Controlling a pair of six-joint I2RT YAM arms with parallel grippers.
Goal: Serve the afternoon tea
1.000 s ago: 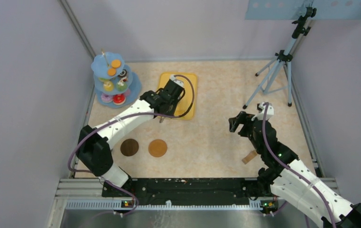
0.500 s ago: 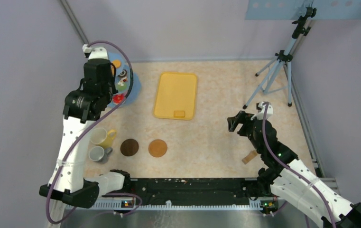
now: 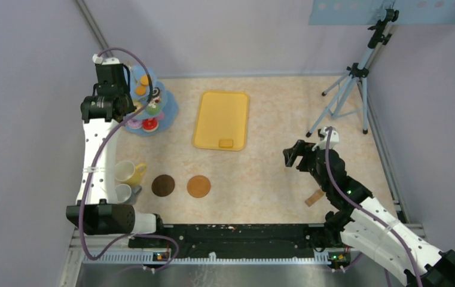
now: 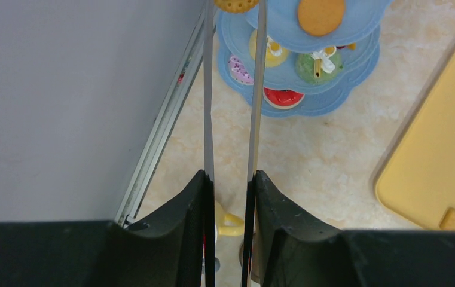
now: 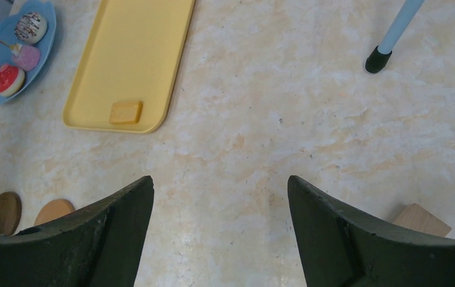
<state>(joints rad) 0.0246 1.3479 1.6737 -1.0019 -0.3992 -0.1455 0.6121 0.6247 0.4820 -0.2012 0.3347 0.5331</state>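
My left pincer is clenched on the long metal tongs, whose two blades run straight out from between the fingers toward the blue tiered stand. An orange biscuit sits between the tong tips at the top edge of this wrist view; I cannot tell whether they pinch it. A second biscuit lies on the top tier. On the tiers below are a yellow cake, a green cake, a pink doughnut and a red doughnut.

From the right wrist, my right pincer is released, its jaws wide with only bare tabletop between them. A yellow tray lies ahead to the left with a small wooden block on its near end. A loose block lies just beside the right finger.

From above, the yellow mug and grey-white mug stand by the left arm near the left edge. Neither is on the dark coaster or the light coaster just to their right. The stand is in the back left corner, and a tripod stands back right.
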